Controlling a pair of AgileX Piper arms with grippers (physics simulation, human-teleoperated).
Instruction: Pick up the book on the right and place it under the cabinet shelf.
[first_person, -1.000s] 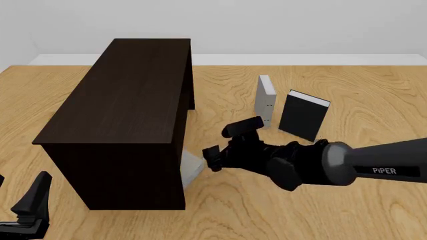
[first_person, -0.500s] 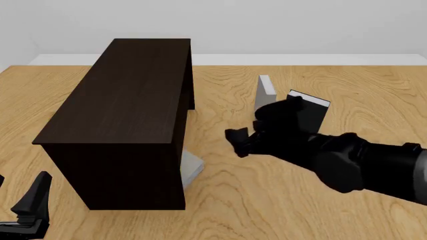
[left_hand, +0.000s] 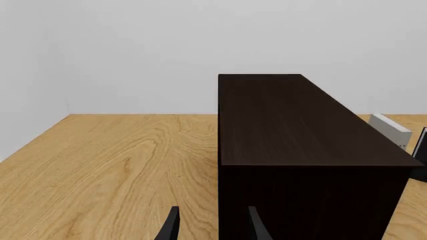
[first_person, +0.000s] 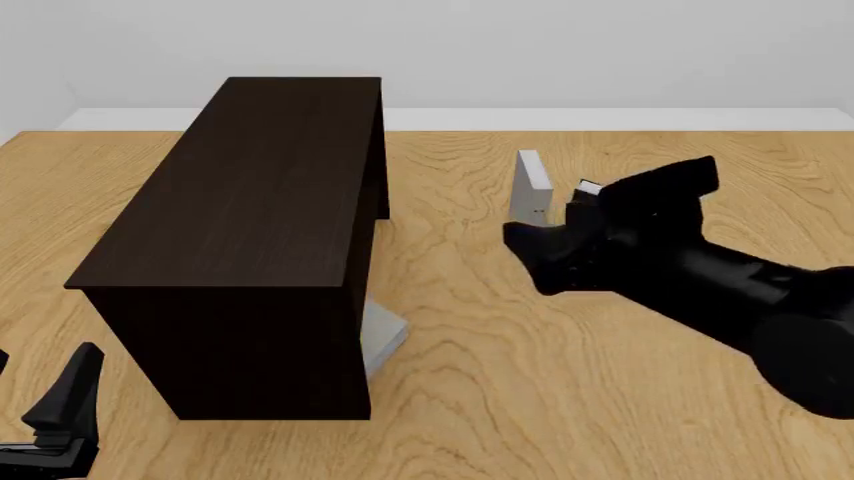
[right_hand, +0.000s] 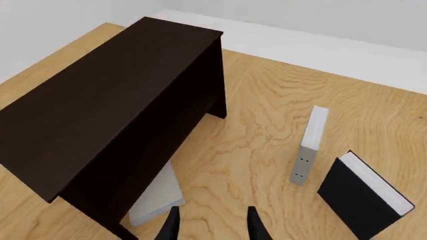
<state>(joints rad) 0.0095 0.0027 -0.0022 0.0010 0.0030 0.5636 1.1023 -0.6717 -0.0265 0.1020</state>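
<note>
A light grey book (first_person: 384, 335) lies flat on the table, partly under the dark brown cabinet shelf (first_person: 254, 190), with one end sticking out; it also shows in the right wrist view (right_hand: 155, 196). A second light grey book (first_person: 531, 190) with two dark dots on its spine (right_hand: 304, 159) stands upright. My right gripper (first_person: 531, 258) is open and empty, raised above the table in front of the standing books. Its fingertips (right_hand: 172, 225) show in the right wrist view. My left gripper (first_person: 38, 390) is open and empty at the near left corner.
A black-covered book (right_hand: 360, 197) stands upright right of the grey standing book; in the front view my right arm (first_person: 694, 275) covers most of it. The cabinet (left_hand: 300, 125) fills the space right of my left gripper (left_hand: 212, 231). A white wall bounds the table's far edge.
My right gripper has drawn back from the cabinet's open side, up and to the right, leaving the flat grey book under the cabinet. The left arm has not moved.
</note>
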